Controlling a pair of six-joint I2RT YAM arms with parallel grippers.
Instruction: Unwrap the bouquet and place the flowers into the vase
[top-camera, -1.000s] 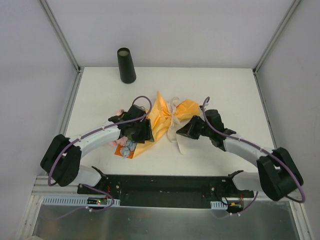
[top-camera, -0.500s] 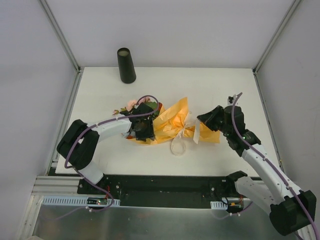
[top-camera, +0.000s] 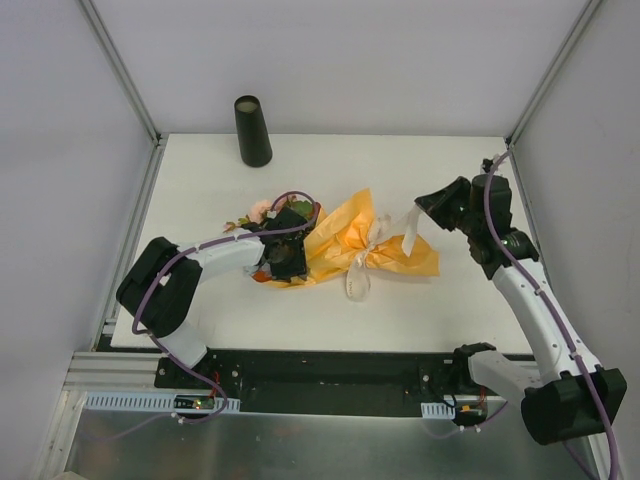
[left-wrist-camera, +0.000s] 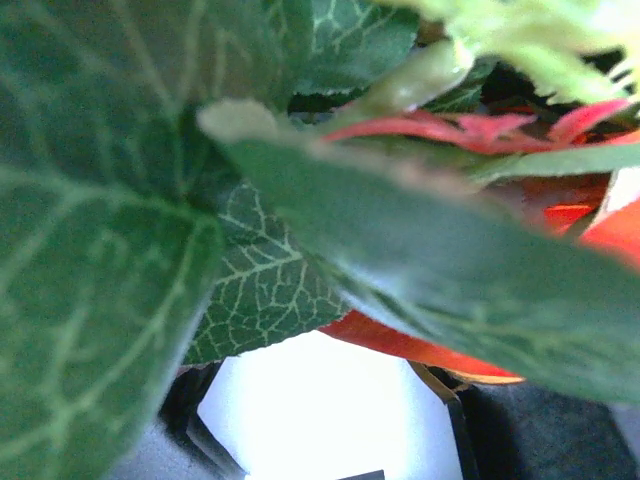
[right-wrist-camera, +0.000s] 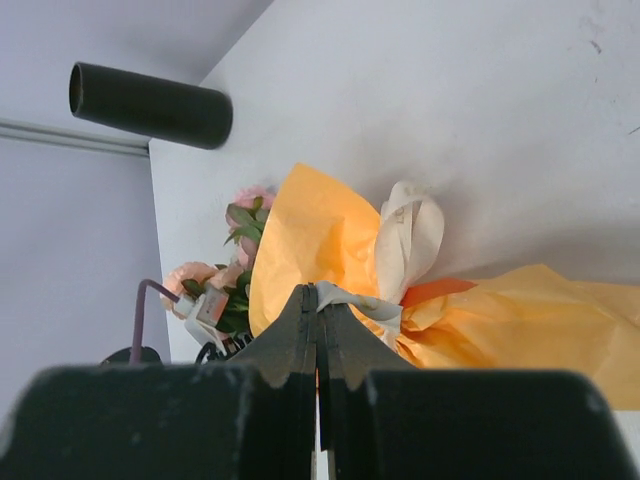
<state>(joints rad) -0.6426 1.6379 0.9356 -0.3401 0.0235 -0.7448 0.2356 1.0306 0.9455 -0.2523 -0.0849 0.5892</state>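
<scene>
Right gripper (right-wrist-camera: 318, 300): pressed together, pinching one tail of the ribbon (right-wrist-camera: 410, 235). I hold it raised, to the right of the bouquet (top-camera: 370, 245), with the tail drawn in a line to the knot.
Left gripper (top-camera: 285, 258): buried in the flower end of the bouquet. Leaves (left-wrist-camera: 100, 200) fill its camera, so I cannot tell whether the jaws are spread or gripping.
Bouquet: lying on its side mid-table, flowers (top-camera: 262, 210) to the left and the paper (top-camera: 340, 235) cone tapering right. The bow sits at the waist.
Step in hand: untying the bow, as I judge it. The paper is not yet off.
Next move: I expect to draw the tail further from the knot while the left end anchors the bundle. If the knot binds, the whole bouquet may drag.
Vase (top-camera: 252, 130): upright at the back of the table, left of centre, well apart from the bouquet.
Surface: white, flat table (top-camera: 450, 310).
Room: pale grey walls (top-camera: 350, 60) with metal posts (top-camera: 120, 65) at the corners.
</scene>
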